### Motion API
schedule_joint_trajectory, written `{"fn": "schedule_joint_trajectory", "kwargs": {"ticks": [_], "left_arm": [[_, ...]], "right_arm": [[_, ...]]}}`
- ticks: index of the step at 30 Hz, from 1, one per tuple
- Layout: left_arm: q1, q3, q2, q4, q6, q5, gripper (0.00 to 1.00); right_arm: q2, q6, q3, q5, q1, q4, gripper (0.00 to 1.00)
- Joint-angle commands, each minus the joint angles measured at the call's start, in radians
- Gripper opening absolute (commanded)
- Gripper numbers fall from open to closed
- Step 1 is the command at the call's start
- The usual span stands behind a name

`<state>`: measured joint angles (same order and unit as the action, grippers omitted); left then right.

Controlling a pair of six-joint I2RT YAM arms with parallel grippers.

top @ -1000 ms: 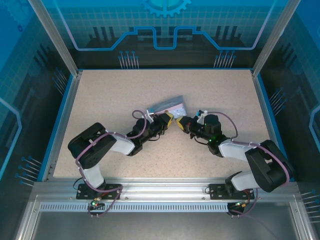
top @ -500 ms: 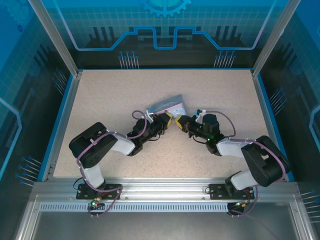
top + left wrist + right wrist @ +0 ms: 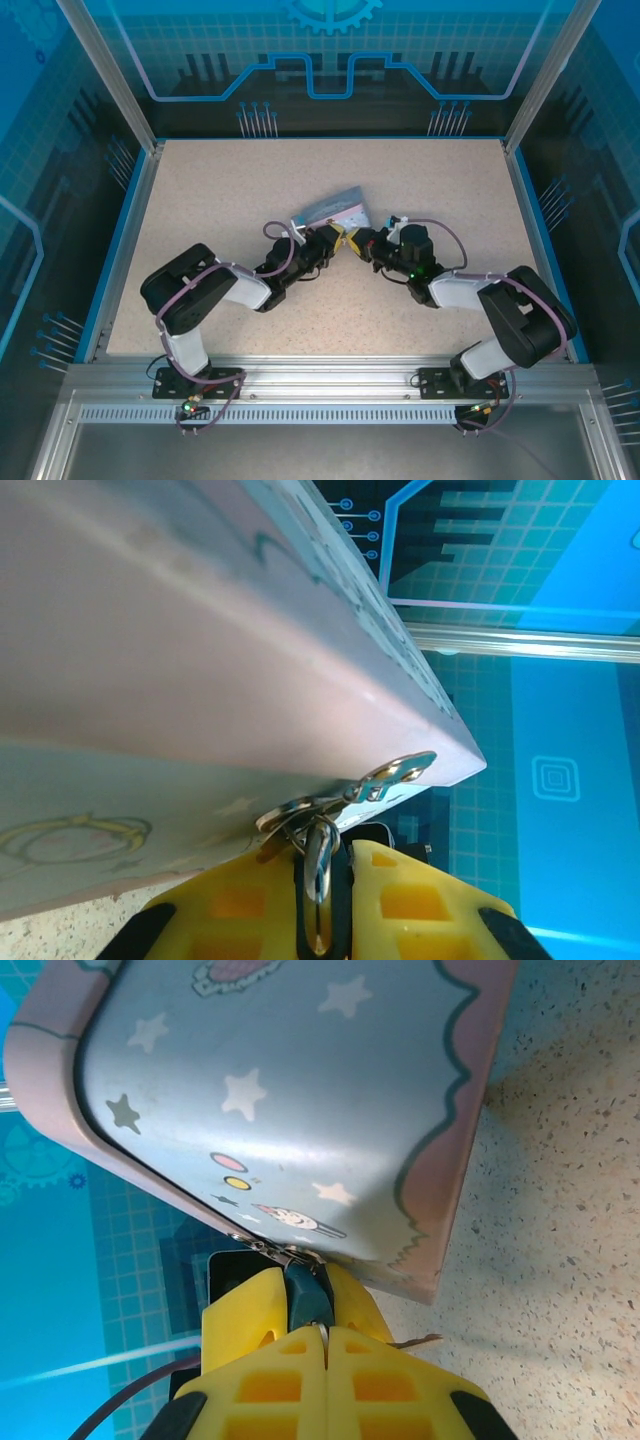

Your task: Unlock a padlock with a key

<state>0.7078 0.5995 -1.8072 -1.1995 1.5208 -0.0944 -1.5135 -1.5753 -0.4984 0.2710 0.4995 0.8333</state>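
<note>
The pale-blue cartoon tin lies mid-table, tilted up at its near edge. The padlock, tiny with a bluish body, hangs from the tin's metal hasp. My left gripper is shut on the padlock. Its yellow fingers pinch the body from both sides, and the metal shackle shows between its pads. My right gripper faces it tip to tip and is shut on the key, a thin metal sliver at the padlock's underside. The key's tip is hidden.
The speckled table is boxed in by blue edging and glass walls. An aluminium rail runs along the near edge by the arm bases. Both forearms lie low across the middle.
My right arm has shifted a little left, bringing its gripper closer to the left one. The left arm has hardly moved, and the tin has shifted slightly.
</note>
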Motion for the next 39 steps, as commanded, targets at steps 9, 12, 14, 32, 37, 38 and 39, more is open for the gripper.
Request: {"fn": "schedule_joint_trajectory", "kwargs": {"ticks": [9, 12, 14, 32, 37, 38, 39], "left_arm": [[0.045, 0.051, -0.026, -0.073, 0.023, 0.092, 0.0], [0.046, 0.054, -0.029, -0.068, 0.015, 0.1, 0.0], [0.048, 0.055, -0.03, -0.064, 0.004, 0.117, 0.0], [0.048, -0.005, -0.041, -0.081, 0.005, 0.077, 0.0], [0.047, -0.035, -0.042, -0.086, 0.012, 0.038, 0.0], [0.046, -0.038, -0.042, -0.086, 0.013, 0.031, 0.0], [0.045, -0.041, -0.043, -0.085, 0.014, 0.026, 0.0]], "right_arm": [[-0.063, 0.02, -0.079, 0.058, 0.068, -0.008, 0.0], [-0.091, -0.009, -0.08, 0.085, 0.064, 0.042, 0.0], [-0.105, -0.025, -0.086, 0.104, 0.06, 0.057, 0.0], [-0.086, -0.002, -0.082, 0.111, 0.057, 0.027, 0.0], [-0.066, 0.004, -0.074, 0.109, 0.056, 0.017, 0.09], [-0.063, 0.007, -0.073, 0.108, 0.056, 0.013, 0.11], [-0.059, 0.009, -0.072, 0.109, 0.055, 0.009, 0.14]]}}
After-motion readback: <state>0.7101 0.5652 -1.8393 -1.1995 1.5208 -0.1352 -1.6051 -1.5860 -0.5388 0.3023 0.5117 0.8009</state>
